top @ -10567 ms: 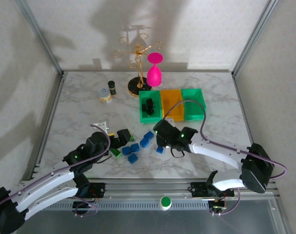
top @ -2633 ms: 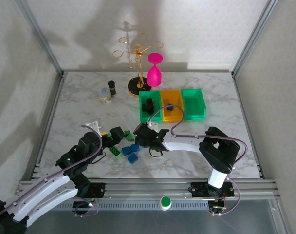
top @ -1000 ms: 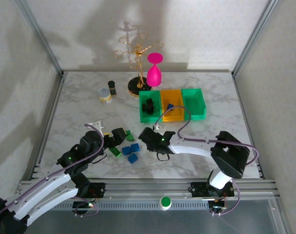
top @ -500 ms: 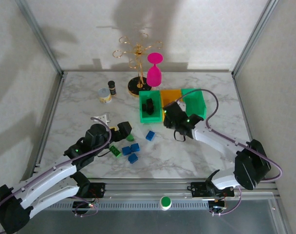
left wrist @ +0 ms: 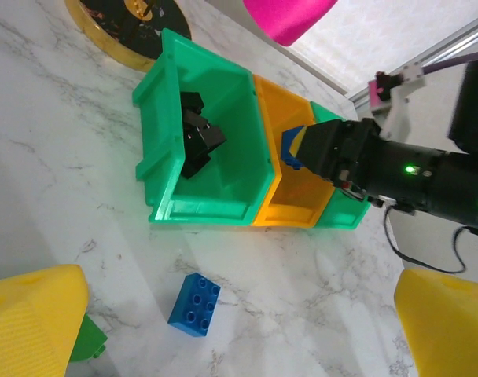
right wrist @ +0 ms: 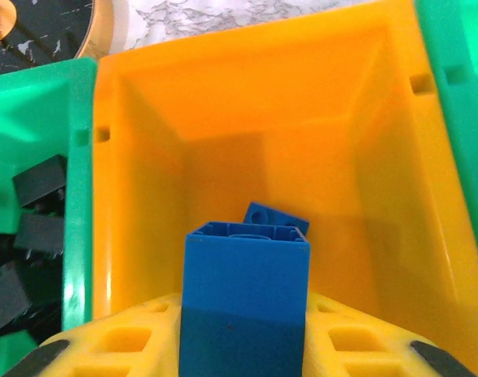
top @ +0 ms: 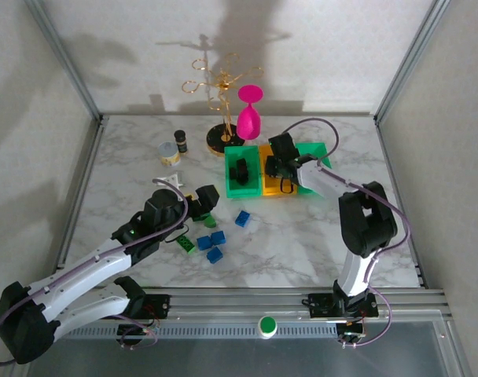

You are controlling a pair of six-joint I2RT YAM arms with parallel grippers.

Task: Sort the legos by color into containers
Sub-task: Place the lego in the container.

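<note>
My right gripper (right wrist: 245,334) is shut on a blue lego (right wrist: 245,290) and holds it over the orange container (right wrist: 223,102), where another blue lego (right wrist: 277,216) lies. From above, that gripper (top: 280,166) hangs over the orange container (top: 275,187). Black legos (left wrist: 198,137) lie in the left green container (left wrist: 207,208). The right green container (top: 316,171) stands beside the orange one. My left gripper (left wrist: 239,318) is open above the table with a blue lego (left wrist: 194,305) below it. More blue legos (top: 214,245) and green legos (top: 188,245) lie by the left gripper (top: 205,199).
A gold glass rack (top: 222,94) with a pink wine glass (top: 249,116) stands behind the containers. A round tin can (top: 170,155) and a small dark jar (top: 180,141) sit at the back left. Metal frame posts run along both table sides.
My right gripper has carried the blue lego from the pile, past the front of the containers, to above the orange one. The left arm has reached slightly further right.
</note>
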